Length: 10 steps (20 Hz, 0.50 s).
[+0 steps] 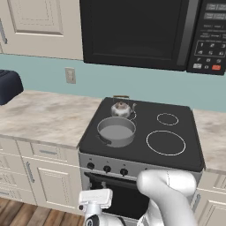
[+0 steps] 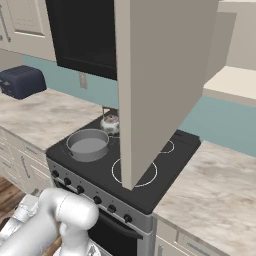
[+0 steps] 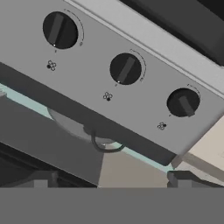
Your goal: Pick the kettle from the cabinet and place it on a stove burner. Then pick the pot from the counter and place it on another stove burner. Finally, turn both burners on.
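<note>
Overhead, microwave; leftward, toaster.

Black glass cooktop of a stove standing between marbled counters, marked with white burner rings. Grey pot on the front left burner; silver kettle just behind it on the rear left burner, close to touching. Right-hand rings bare. Dark toaster on the counter, well apart to the left.
</note>
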{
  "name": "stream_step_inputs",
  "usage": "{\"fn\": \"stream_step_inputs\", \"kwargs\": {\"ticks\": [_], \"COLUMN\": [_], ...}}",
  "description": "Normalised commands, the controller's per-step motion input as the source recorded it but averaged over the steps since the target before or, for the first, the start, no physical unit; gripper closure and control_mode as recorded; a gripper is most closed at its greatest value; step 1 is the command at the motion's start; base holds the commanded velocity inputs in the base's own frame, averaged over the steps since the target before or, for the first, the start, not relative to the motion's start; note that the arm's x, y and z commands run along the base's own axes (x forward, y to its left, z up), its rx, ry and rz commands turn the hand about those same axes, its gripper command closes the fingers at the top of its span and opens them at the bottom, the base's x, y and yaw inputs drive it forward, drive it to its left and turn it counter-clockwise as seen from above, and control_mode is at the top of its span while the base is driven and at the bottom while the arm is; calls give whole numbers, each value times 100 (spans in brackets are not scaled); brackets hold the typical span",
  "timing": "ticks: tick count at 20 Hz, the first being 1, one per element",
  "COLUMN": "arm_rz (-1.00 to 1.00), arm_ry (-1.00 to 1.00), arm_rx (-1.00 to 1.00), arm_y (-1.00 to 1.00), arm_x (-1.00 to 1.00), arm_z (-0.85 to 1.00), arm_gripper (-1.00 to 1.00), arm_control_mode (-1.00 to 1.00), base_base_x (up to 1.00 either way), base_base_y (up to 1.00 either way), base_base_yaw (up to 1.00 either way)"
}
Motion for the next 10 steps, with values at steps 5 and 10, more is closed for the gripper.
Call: {"fn": "stream_step_inputs", "kwargs": {"ticks": [5, 10], "arm_rz": [0, 0], "arm_ry": [0, 0], "arm_rx": [15, 13], "arm_y": [-10, -18], "arm_x": [0, 0], "arm_z": [1, 2], "arm_gripper": [-100, -100], "arm_control_mode": [-100, -100], "base_base_x": [0, 0], "base_base_y": [0, 0], "base_base_yaw": [0, 0]}}
